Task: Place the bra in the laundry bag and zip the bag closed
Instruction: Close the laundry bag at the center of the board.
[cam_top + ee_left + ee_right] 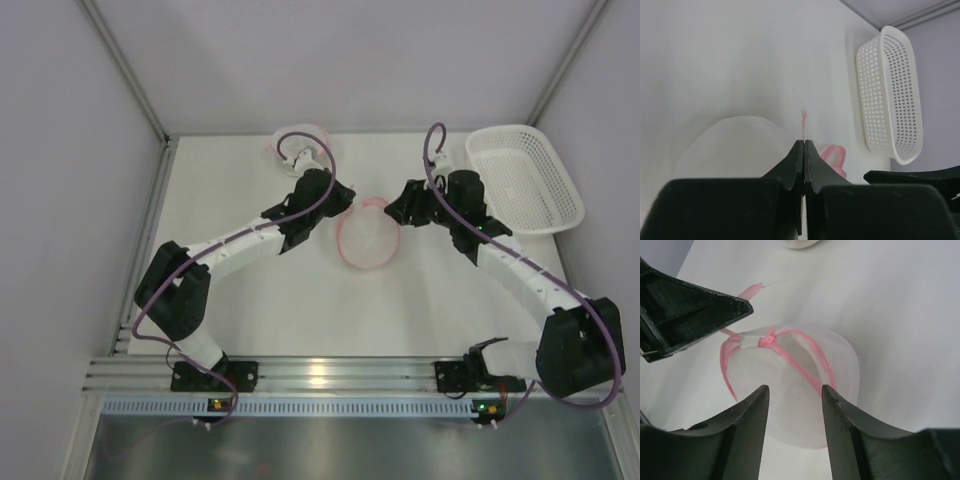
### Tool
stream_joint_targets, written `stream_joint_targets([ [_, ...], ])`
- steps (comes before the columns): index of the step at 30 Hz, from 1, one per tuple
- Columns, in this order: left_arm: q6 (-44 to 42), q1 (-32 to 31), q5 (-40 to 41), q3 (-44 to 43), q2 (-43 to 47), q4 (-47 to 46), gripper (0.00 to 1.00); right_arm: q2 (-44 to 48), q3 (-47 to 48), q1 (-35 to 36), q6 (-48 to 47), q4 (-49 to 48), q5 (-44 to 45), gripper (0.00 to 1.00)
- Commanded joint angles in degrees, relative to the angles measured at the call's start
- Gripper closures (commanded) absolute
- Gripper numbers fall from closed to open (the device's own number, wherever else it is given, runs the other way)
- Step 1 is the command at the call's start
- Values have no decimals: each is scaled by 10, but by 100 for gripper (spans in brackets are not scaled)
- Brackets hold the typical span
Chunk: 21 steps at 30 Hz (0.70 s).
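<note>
Two grippers at work on the bag, mid-table. Left gripper: fingers pressed together, pinching what looks like pink trim at the bag's 10 o'clock edge. Right gripper: jaws apart, empty, hovering over the bag's dome from 2 o'clock. Bra outside the bag, off toward 11 o'clock; basket at 2 o'clock. Zip pull in sight near the left fingertips, pink zip line running across the dome. Likely step: opening the bag, loading not yet begun. Next: lower the right jaws onto the pull, close on it, draw it along the zip against the left's anchoring pinch, without dragging the limp mesh.
</note>
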State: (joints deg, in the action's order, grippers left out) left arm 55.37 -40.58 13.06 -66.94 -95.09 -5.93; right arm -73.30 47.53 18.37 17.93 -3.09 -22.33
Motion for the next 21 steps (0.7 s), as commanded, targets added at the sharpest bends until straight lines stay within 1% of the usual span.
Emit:
stream_joint_targets([
  [1, -11, -6, -9, 20, 25, -57, 100, 43, 49, 9, 3, 118, 39, 52],
  [4, -17, -8, -15, 28, 29, -64, 100, 61, 79, 9, 16, 162, 62, 49],
  [5, -18, -10, -16, 29, 32, -65, 100, 73, 89, 8, 19, 162, 61, 48],
  [6, -23, -11, -16, 30, 34, -70, 100, 78, 90, 9, 20, 155, 49, 47],
  [7, -27, -15, -15, 36, 37, -72, 100, 84, 88, 10, 20, 129, 41, 44],
  [9, -33, -19, -16, 42, 43, -85, 100, 82, 82, 11, 15, 106, 33, 42],
  [11, -40, -20, -22, 51, 46, -94, 100, 60, 89, 11, -15, 83, 13, 41],
  [12, -42, -20, -27, 51, 47, -99, 100, 50, 93, 12, -27, 77, -14, 41],
  [15, -55, -20, -25, 58, 57, -101, 100, 10, 114, 19, -89, 63, -53, 41],
  [16, -61, -20, -23, 60, 60, -101, 100, -5, 121, 25, -123, 62, -59, 41],
  [18, -67, -20, -18, 62, 67, -101, 100, -14, 118, 32, -167, 43, -91, 41],
  [19, -74, -20, -17, 62, 68, -102, 100, -18, 108, 38, -212, 35, -97, 38],
  [20, -76, -20, -18, 62, 68, -102, 100, -19, 107, 40, -229, 36, -104, 36],
  [21, -79, -19, -19, 61, 68, -101, 100, -23, 106, 40, -249, 12, -104, 35],
])
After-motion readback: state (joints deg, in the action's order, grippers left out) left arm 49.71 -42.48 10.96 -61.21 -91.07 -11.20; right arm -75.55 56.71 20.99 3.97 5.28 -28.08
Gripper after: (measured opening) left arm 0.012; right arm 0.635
